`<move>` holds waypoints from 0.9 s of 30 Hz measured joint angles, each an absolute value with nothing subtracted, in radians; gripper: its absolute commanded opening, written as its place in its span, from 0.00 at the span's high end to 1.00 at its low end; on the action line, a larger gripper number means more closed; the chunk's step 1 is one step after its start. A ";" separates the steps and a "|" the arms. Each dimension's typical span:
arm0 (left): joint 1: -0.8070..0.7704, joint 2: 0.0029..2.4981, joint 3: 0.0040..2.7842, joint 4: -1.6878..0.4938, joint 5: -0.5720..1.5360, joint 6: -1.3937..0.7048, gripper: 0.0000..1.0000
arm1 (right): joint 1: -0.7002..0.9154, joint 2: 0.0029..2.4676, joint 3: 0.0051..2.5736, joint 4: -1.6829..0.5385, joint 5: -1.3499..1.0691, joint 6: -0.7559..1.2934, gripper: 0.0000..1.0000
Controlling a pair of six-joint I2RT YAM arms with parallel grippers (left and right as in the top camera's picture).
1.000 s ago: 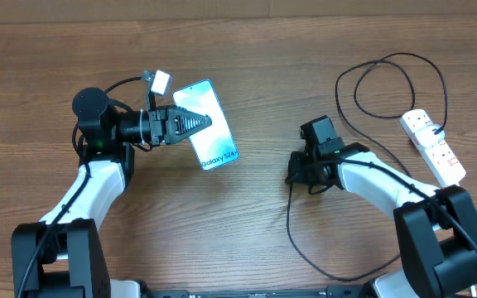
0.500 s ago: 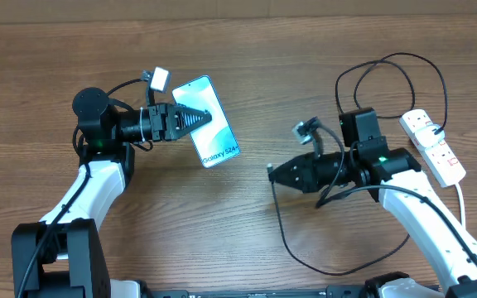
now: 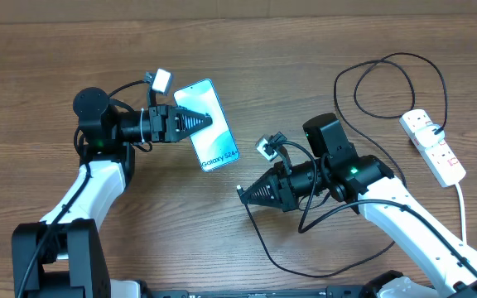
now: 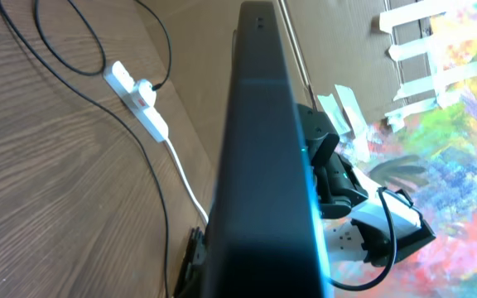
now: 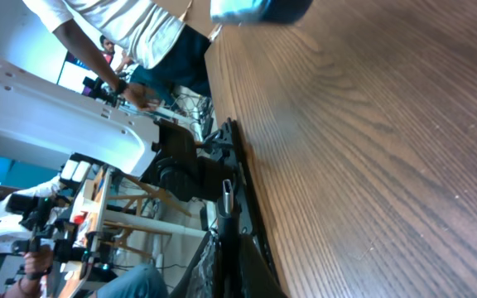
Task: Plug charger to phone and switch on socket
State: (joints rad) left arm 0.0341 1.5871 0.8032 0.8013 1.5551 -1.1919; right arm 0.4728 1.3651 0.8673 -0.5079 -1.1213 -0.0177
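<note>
Wood table (image 3: 321,33); left gripper (image 3: 199,122) clenched on the phone (image 3: 215,147), screen up, tilted; right gripper (image 3: 245,195) pinching the charger (image 3: 404,55) at its connector tip, near the phone's lower end, not touching; socket (image 3: 434,147) lies far right, black cable running to it.

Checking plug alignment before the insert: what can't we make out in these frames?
- Port on the phone: overhead shows only the screen; left wrist shows a dark edge, no port discernible.
- Switch positions on the socket: too small in overhead and left wrist.
- Right wrist: phone cut off by the top edge, blurred.
</note>
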 measured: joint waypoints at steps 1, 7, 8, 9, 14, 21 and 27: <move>0.028 1.587 0.803 0.801 1.557 -1.192 0.96 | 0.473 1.365 0.867 -0.501 -1.120 -0.015 0.96; -0.040 1.587 0.803 0.801 1.561 -1.177 0.96 | 0.473 1.365 0.867 -0.468 -1.110 0.000 0.96; -0.050 1.587 0.803 0.801 1.561 -1.176 0.96 | 0.473 1.365 0.867 -0.466 -1.103 0.006 0.96; -0.057 1.588 0.803 0.801 1.562 -1.176 0.96 | 0.473 1.365 0.868 -0.464 -1.095 0.010 0.96; -0.059 1.588 0.803 0.801 1.562 -1.174 0.95 | 0.473 1.365 0.868 -0.464 -1.073 0.025 0.96; -0.059 1.587 0.803 0.801 1.562 -1.164 0.96 | 0.473 1.365 0.885 -0.464 -1.096 0.027 0.96; -0.059 1.587 0.803 0.801 1.562 -1.148 0.96 | 0.473 1.365 0.911 -0.463 -1.110 0.037 0.96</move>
State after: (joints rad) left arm -0.0593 1.5871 0.8032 0.8013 1.5616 -1.1484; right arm 0.4728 1.3651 0.9112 -0.4629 -1.1099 0.0372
